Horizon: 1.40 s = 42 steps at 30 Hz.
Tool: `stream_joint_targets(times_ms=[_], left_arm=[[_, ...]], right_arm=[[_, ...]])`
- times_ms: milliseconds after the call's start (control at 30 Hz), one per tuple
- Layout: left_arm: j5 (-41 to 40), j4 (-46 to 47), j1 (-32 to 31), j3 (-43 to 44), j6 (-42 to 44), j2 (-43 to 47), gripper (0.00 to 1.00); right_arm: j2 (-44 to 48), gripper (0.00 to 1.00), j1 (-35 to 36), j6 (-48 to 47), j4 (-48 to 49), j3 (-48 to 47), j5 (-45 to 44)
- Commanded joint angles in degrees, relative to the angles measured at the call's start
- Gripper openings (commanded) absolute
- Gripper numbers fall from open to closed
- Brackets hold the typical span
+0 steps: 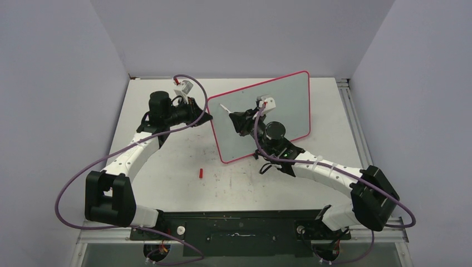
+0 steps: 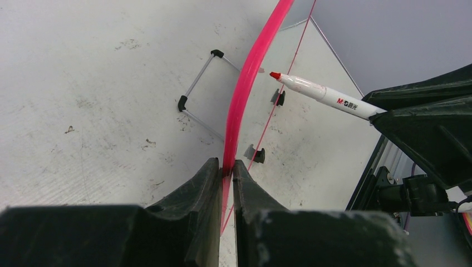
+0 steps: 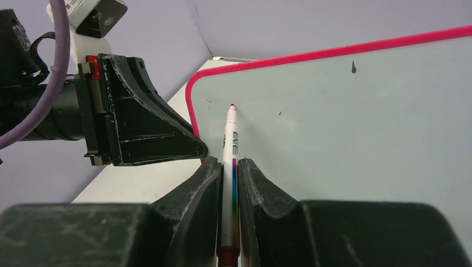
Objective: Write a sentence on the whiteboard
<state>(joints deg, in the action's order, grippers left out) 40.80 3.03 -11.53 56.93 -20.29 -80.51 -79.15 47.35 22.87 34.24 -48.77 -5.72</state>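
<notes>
Left pincer (image 2: pixel 225 167) of mine is clamped on the pink rim of the whiteboard (image 1: pixel 289 100), which stands tilted on the bench (image 1: pixel 167 161). My right pincer (image 3: pixel 229 167) grips a marker (image 3: pixel 229 133), red tip just beside the board's face near that rim.

The whiteboard (image 1: pixel 292 103) has a smooth, glossy face that throws reflections, and its pink-red rim (image 2: pixel 245 94) looks like shiny plastic. The marker (image 2: pixel 323 94) has a glossy white plastic barrel with printed lettering. The stand (image 2: pixel 198 78) is thin bright metal wire with black caps. The counter (image 2: pixel 83 83) is matt white, scuffed and speckled. The jaws are matt black plastic, finely scratched.
</notes>
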Motion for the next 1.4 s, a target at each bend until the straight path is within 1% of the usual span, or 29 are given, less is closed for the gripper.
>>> stream_joint_targets(times_ms=[0, 733, 1367], left_arm=[[0.80, 1.59, -0.62, 0.02, 0.44, 0.81, 0.00], [0.99, 1.67, -0.74, -0.06, 0.69, 1.39, 0.00], [0.78, 1.64, -0.72, -0.06, 0.87, 2.10, 0.00]], right_arm=[[-0.50, 0.05, 0.62, -0.91, 4.73, -2.47, -1.37], [-2.90, 0.05, 1.26, -1.74, 3.34, -3.79, -1.53], [-2.86, 0.05, 3.07, -1.82, 1.33, -2.01, -2.37]])
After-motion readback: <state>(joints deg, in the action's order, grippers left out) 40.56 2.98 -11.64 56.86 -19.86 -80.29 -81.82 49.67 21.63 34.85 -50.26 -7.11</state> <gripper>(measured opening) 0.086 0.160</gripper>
